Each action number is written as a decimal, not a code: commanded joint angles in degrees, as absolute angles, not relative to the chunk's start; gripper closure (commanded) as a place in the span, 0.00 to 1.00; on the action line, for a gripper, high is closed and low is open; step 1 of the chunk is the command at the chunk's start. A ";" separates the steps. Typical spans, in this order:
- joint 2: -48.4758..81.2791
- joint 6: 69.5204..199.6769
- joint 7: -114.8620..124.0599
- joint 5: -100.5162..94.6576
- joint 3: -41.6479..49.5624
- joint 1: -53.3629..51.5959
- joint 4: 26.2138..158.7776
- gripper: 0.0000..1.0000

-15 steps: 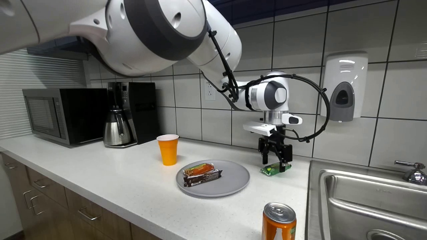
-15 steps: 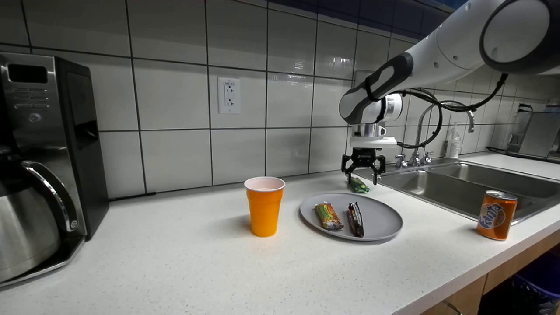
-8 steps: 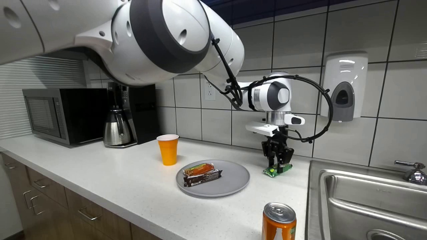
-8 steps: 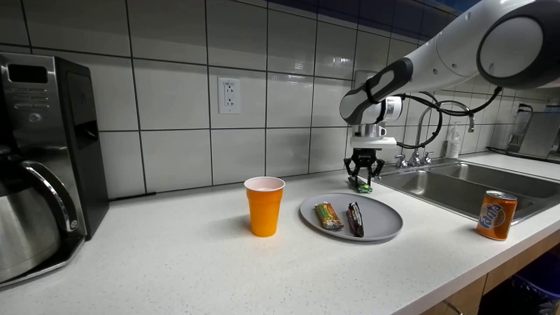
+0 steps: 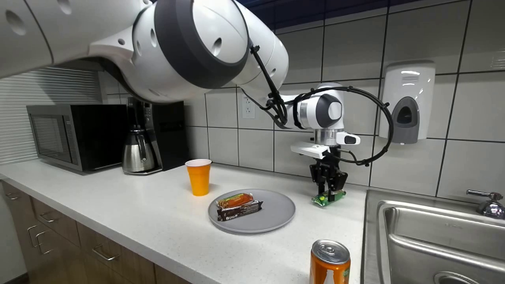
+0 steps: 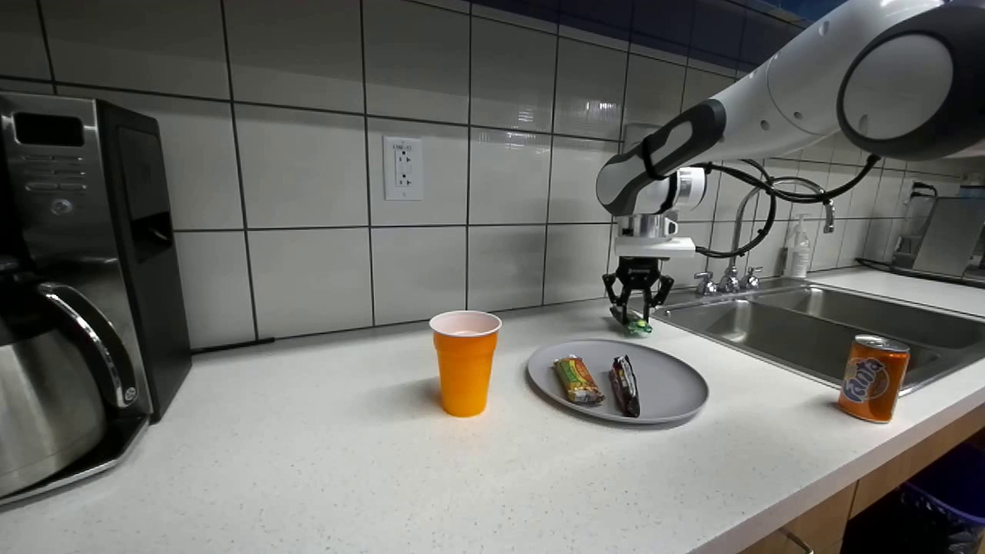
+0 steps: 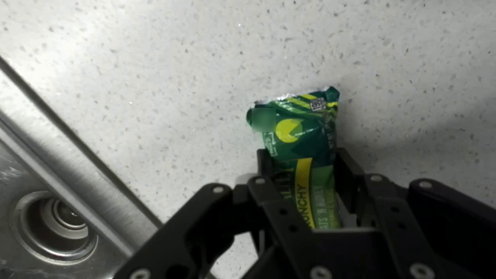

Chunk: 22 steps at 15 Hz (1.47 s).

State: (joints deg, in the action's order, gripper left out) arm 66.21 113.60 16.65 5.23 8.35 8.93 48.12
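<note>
My gripper (image 5: 326,196) points straight down at the right end of the counter, shut on a green wrapped bar (image 7: 298,135). In the wrist view its two black fingers press against the wrapper's sides, and one end of the bar sticks out past them. The bar's other end is hidden under the gripper body. In an exterior view the green bar (image 6: 638,327) shows just below the fingertips, at or barely above the counter. Left of the gripper, a grey plate (image 5: 276,213) carries an orange-and-green wrapped bar (image 5: 235,200) and a dark brown wrapped bar (image 5: 239,211).
An orange cup (image 5: 199,177) stands beyond the plate, towards the coffee maker (image 5: 165,130) and microwave (image 5: 75,136). An orange soda can (image 6: 875,378) is near the counter's front edge. The steel sink (image 5: 373,236) borders the right side, and a tiled wall rises close behind the gripper.
The gripper has come down slightly and its fingers have closed from wide apart onto the green bar. In the last half second the bar and gripper have risen a little.
</note>
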 commanded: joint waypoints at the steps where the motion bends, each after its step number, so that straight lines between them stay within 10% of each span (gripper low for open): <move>1: 64.32 113.52 16.51 5.31 8.22 8.58 48.79 0.83; 22: 44.37 127.78 18.14 4.42 7.66 0.43 81.68 0.83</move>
